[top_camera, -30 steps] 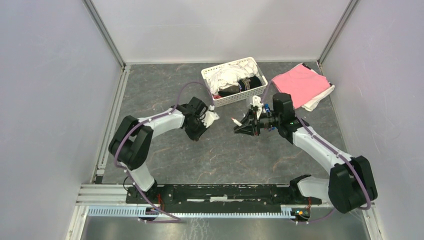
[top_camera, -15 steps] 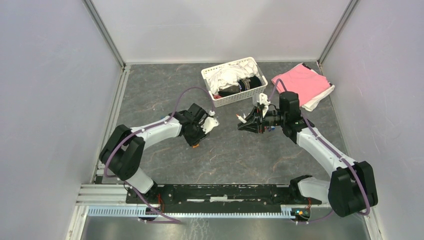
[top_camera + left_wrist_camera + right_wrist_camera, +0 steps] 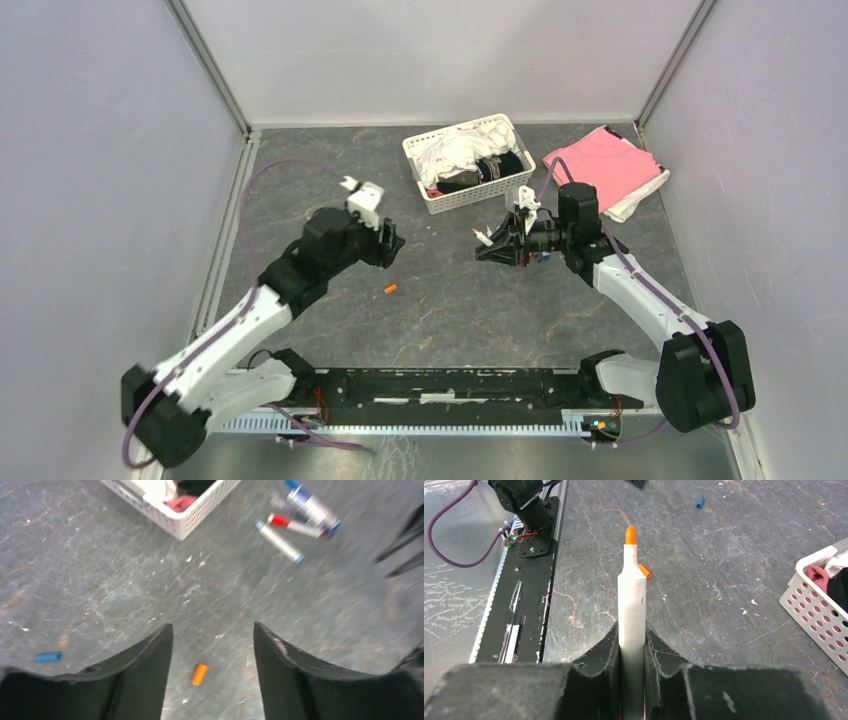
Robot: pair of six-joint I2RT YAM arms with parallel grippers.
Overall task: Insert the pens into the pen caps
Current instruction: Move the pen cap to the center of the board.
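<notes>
My right gripper [image 3: 631, 630] is shut on a white pen [image 3: 631, 595] whose orange tip points away from the jaws; in the top view that gripper [image 3: 492, 247] hangs above the table's middle. An orange pen cap [image 3: 199, 674] lies loose on the table, below and between the fingers of my open left gripper [image 3: 212, 627]. In the top view the orange pen cap [image 3: 391, 290] lies just in front of the left gripper [image 3: 386, 245]. A blue pen cap [image 3: 48, 656] lies off to the left. Four more pens [image 3: 295, 526] lie together near the basket.
A white basket [image 3: 468, 190] of cloth stands at the back centre, with a pink cloth [image 3: 605, 165] to its right. The arms' black base rail [image 3: 450, 385] runs along the near edge. Grey walls close in the left, right and back sides.
My left gripper has opened and let the orange cap drop to the table, and the left arm has risen. The right arm shifted slightly, pen still held.
</notes>
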